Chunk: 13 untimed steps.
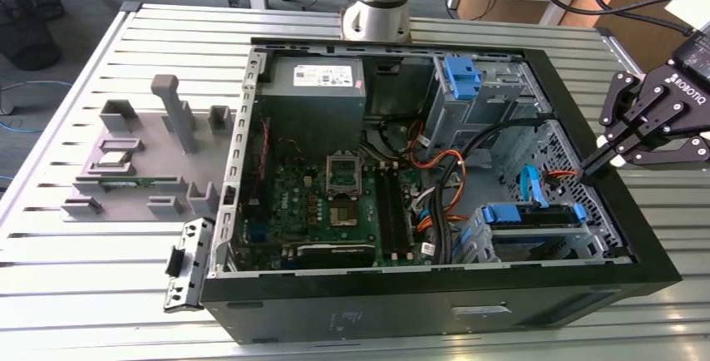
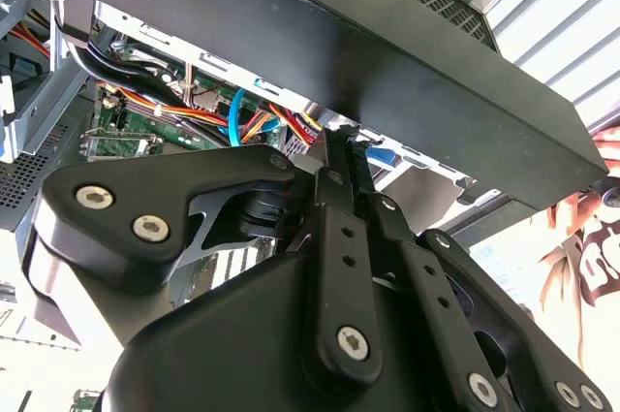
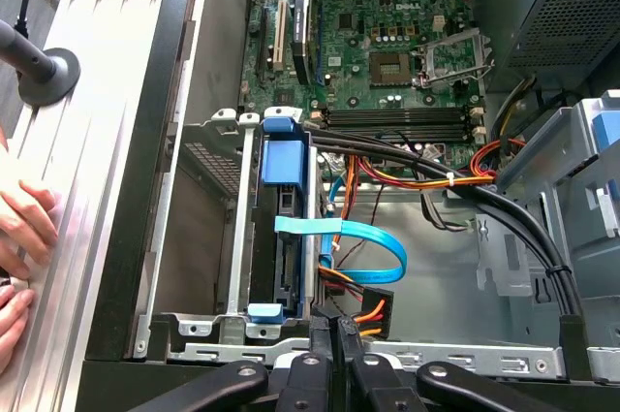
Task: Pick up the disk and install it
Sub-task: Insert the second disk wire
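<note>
Bright, even light; sharp frames; glare on table slats (image 1: 111, 294)

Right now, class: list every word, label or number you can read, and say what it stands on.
Grey box's white sticker: too small to read.
Case front label: blurred.
Gripper: white maker's lettering, left unquoted.
Motherboard: maker's mark, left unquoted; other print too small.

One open computer case (image 1: 444, 311) lies on the table (image 1: 89, 294), with one grey fixture block (image 1: 145, 157) beside it, one loose side bracket (image 1: 186, 263), one end effector (image 1: 604, 157), two blue drive rails.
</note>
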Motion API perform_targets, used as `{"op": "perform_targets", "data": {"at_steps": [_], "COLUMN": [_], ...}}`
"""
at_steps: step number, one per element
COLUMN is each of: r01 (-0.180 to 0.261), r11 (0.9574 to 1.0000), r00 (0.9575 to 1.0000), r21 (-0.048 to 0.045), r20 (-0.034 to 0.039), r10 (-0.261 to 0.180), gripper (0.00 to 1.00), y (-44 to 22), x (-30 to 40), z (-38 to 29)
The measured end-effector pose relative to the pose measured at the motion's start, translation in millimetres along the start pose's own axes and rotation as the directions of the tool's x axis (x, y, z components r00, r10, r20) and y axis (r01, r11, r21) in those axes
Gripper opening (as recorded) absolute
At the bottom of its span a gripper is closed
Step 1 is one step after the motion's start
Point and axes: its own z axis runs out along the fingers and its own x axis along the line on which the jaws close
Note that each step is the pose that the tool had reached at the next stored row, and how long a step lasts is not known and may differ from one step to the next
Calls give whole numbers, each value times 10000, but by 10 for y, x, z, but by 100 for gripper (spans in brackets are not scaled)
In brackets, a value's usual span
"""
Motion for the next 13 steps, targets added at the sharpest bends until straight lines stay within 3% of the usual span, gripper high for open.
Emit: {"op": "perform_targets", "data": {"at_steps": [3,4,13], "r01": [0,0,-25], "r11": [10000,10000,10000], "r00": [10000,10000,10000], "r21": [0,0,-1], "r20": [0,0,-66], "r10": [0,0,25], "gripper": [17,23,23], "y": [0,0,-8], "x": [0,0,-2], "z": [0,0,20]}}
